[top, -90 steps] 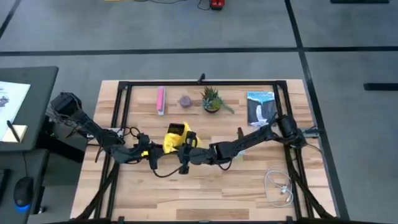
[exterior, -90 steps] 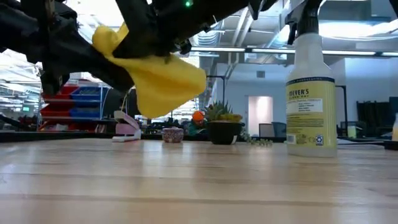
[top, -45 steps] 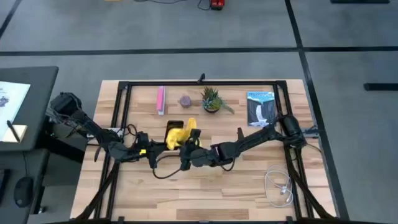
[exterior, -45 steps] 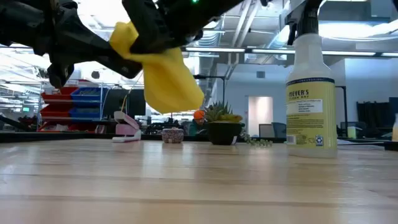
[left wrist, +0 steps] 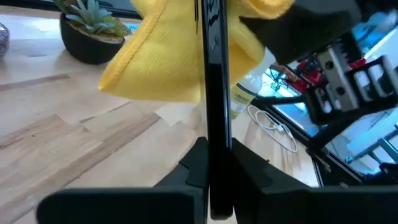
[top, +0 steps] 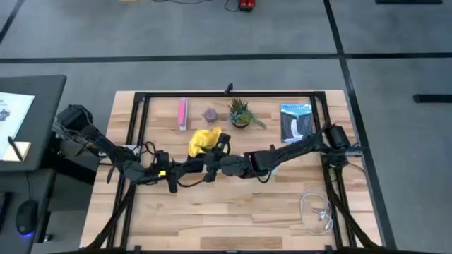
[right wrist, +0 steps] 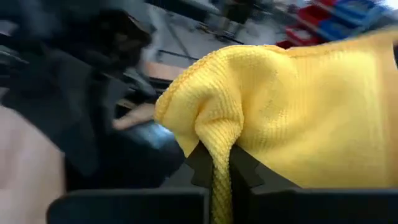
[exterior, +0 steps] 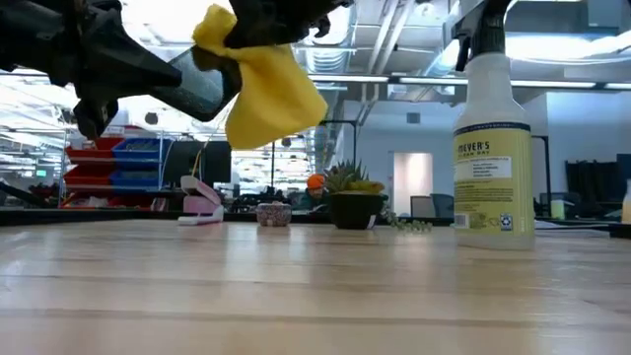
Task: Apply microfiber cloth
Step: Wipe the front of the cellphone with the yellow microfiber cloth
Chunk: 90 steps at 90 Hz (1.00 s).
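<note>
Your right gripper [top: 216,154] pinches a fold of the microfiber cloth [top: 203,140] between closed fingers; the right wrist view shows the nubby yellow weave bunched and squeezed in the narrow gap. The cloth hangs in the air above the table [top: 282,212], draping in a soft loose flap in the low view, just in front of the potted succulent [top: 240,113] and slightly toward the left arm's side of it.

Your left gripper [left wrist: 214,155] holds a thin black phone [left wrist: 214,74] edge-on, its fingers closed on the flat, glossy slab. The cloth drapes against the phone's upper part, so the two grippers sit almost together there.

Taking the succulent as your landmark: a small purplish pot [top: 210,113] stands just beside it, and a narrow pink bar [top: 183,113] lies beyond that. On the succulent's other side stands a spray bottle [exterior: 493,148] of clear plastic with yellowish liquid and a printed label. A white coiled cable [top: 316,209] lies well away, near the table's front corner on the right arm's side. The tabletop is pale wooden planks inside a black frame.
</note>
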Each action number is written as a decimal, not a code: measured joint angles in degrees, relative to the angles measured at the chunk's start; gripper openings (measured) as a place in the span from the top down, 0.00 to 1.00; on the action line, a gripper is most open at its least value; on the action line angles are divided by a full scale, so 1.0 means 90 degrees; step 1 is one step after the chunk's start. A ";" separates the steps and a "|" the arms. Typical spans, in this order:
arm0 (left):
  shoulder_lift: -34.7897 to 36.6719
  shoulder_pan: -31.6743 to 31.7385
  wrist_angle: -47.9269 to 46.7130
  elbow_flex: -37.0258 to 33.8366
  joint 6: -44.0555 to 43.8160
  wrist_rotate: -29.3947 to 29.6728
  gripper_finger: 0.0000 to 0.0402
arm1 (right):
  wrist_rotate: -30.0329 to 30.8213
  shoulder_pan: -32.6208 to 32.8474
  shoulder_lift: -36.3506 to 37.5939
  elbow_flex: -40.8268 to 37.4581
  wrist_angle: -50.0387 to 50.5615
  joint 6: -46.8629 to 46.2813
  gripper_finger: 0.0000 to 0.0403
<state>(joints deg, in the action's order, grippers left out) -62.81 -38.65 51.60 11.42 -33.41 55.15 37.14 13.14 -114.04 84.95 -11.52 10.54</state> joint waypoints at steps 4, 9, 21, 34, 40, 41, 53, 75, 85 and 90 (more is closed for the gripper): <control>0.0000 0.0000 0.0003 0.0000 0.0011 -0.0011 0.96 | -0.0228 0.0028 -0.0105 0.0011 -0.0072 -0.0155 1.00; 0.0000 0.0000 0.0005 0.0000 0.0020 -0.0008 0.96 | -0.0424 0.0055 -0.0176 0.0003 0.0035 -0.0321 1.00; -0.0003 0.0000 0.0026 0.0000 0.0068 0.0019 0.96 | -0.0618 0.0159 -0.0501 0.0007 -0.0154 -0.0604 1.00; -0.0002 -0.0002 0.0029 -0.0005 0.0136 0.0055 0.96 | -0.0762 0.0192 -0.0711 0.0015 -0.0368 -0.0819 1.00; -0.0015 0.0000 -0.0024 -0.0005 0.0134 0.0049 0.96 | -0.0739 0.0203 -0.0721 0.0002 -0.0401 -0.0791 1.00; -0.0015 0.0000 -0.0022 -0.0005 0.0129 0.0051 0.96 | -0.0738 0.0201 -0.0722 0.0002 -0.0415 -0.0786 1.00; -0.0007 -0.0005 -0.0044 -0.0002 0.0024 0.0076 0.96 | -0.0606 0.0134 -0.0613 -0.0005 -0.0498 -0.0404 1.00; -0.0005 -0.0002 -0.0096 0.0000 -0.0042 0.0122 0.96 | -0.0489 -0.0251 -0.0200 0.0000 -0.0556 -0.0116 1.00; -0.0005 -0.0007 -0.0122 0.0000 -0.0055 0.0171 0.96 | -0.0553 -0.0377 -0.0164 0.0000 -0.0552 -0.0119 1.00; -0.0005 -0.0007 -0.0122 0.0000 -0.0055 0.0178 0.96 | -0.0627 -0.0406 -0.0156 0.0000 -0.0555 -0.0123 1.00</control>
<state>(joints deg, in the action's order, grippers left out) -62.85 -38.72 50.50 11.42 -33.91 56.75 31.50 9.48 -115.44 84.95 -16.51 9.44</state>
